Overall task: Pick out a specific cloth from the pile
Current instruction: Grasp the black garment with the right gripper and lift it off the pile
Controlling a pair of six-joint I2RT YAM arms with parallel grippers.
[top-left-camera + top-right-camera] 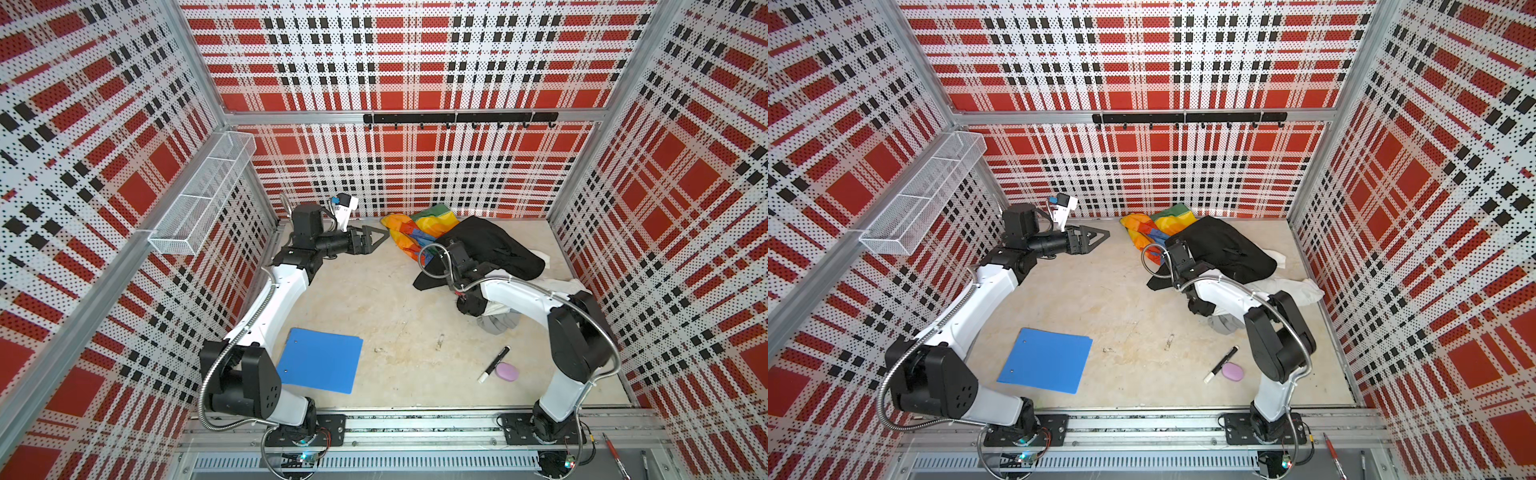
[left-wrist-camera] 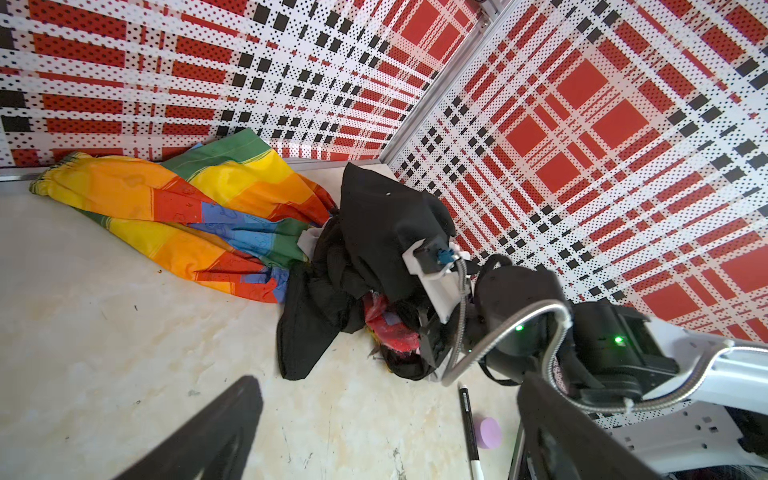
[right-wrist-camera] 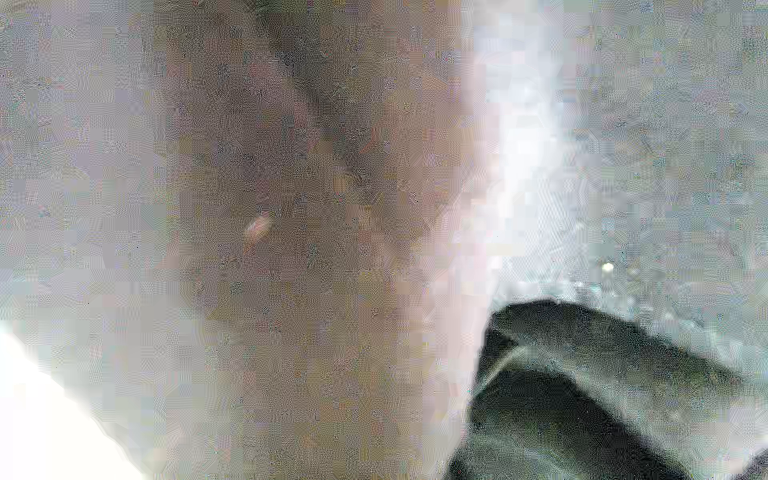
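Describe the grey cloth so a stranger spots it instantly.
Find the fabric pile at the table's far right. At its near edge, under the right arm, a plain grey cloth bulges out. It is duller than the white cloth, paler than the black garment.

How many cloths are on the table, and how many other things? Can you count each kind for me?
Cloths: 4 (rainbow cloth, black garment, white cloth, grey cloth)
Blue board: 1
Marker: 1
Purple oval: 1
Total: 7
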